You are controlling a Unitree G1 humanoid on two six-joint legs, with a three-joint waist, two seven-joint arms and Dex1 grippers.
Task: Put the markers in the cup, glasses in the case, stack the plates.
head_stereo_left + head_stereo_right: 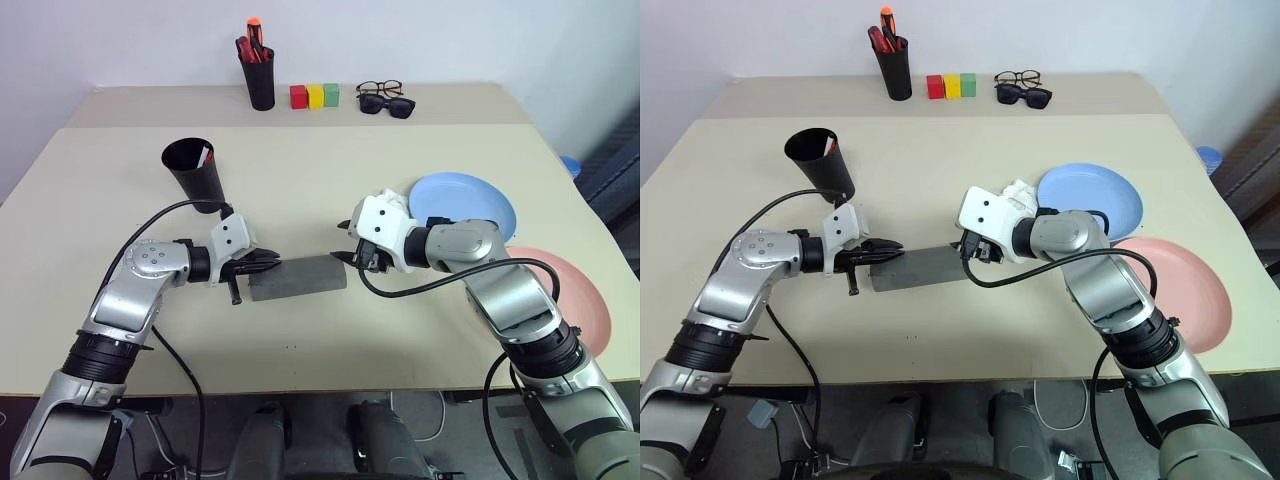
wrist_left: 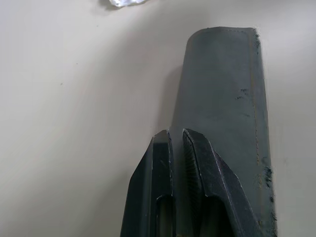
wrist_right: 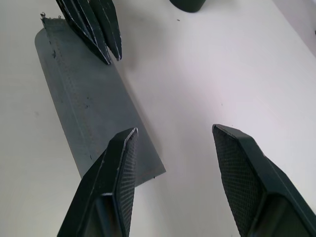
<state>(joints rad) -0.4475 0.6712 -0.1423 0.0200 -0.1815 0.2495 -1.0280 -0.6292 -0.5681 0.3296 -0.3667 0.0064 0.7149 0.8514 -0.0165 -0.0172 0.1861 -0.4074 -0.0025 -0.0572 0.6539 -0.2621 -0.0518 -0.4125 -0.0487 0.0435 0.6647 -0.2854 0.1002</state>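
The grey case (image 1: 300, 277) lies closed at the table's middle, between my two grippers. My left gripper (image 1: 272, 262) is shut, its tips resting on the case's left end (image 2: 222, 89). At the case's right end my right gripper (image 1: 345, 257) stands open, one finger over the case (image 3: 84, 98) and nothing between the fingers. The black cup (image 1: 195, 170) stands tilted behind my left arm, with red and white ends of the markers (image 1: 206, 155) poking out at its rim. The light blue plate (image 1: 463, 205) and the pink plate (image 1: 565, 292) lie side by side on the right. The glasses are in plain view.
At the back stand a black pen pot (image 1: 260, 75) with red and orange pens, three coloured blocks (image 1: 314, 96), and clear spectacles (image 1: 380, 88) beside black sunglasses (image 1: 388, 104). A crumpled white scrap (image 1: 392, 200) lies by the blue plate.
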